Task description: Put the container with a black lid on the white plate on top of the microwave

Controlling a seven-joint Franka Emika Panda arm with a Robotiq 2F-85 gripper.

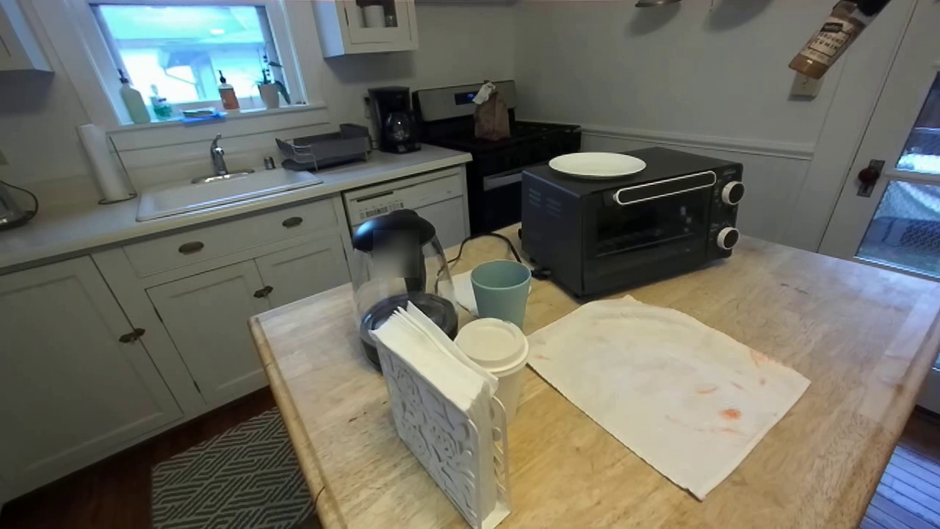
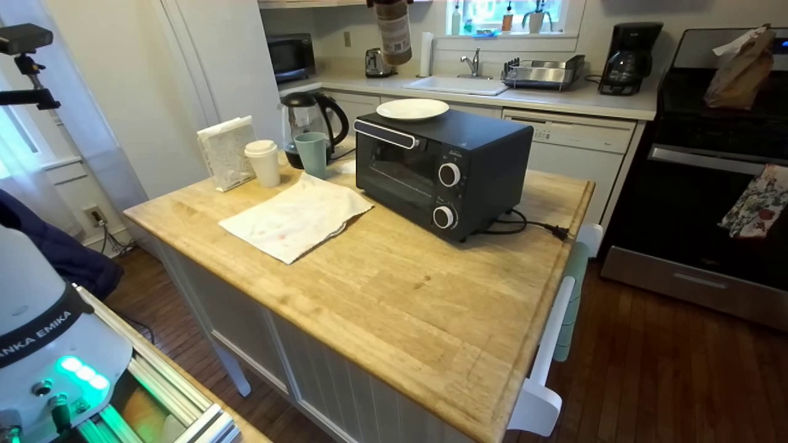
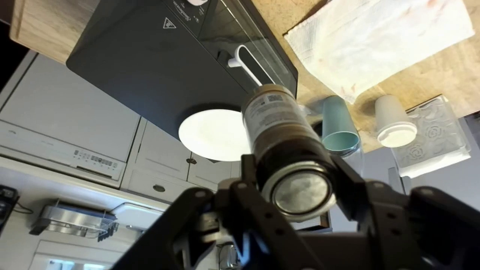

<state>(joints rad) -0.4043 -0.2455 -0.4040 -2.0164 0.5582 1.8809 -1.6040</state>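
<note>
1. The spice jar (image 1: pixel 827 42) has brown contents, a printed label and a dark cap — tilted, base lowest, in an exterior view.
2. The claw (image 3: pixel 294 163) grips it near the cap end, parted just the jar's width.
3. Jar in mid-air — well apart from the white plate (image 1: pixel 597 164), which lies atop the toaster oven (image 1: pixel 631 224).

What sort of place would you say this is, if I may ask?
Most likely a home kitchen: the sink below the window, the dish rack beside it and the stove all point that way.
</note>
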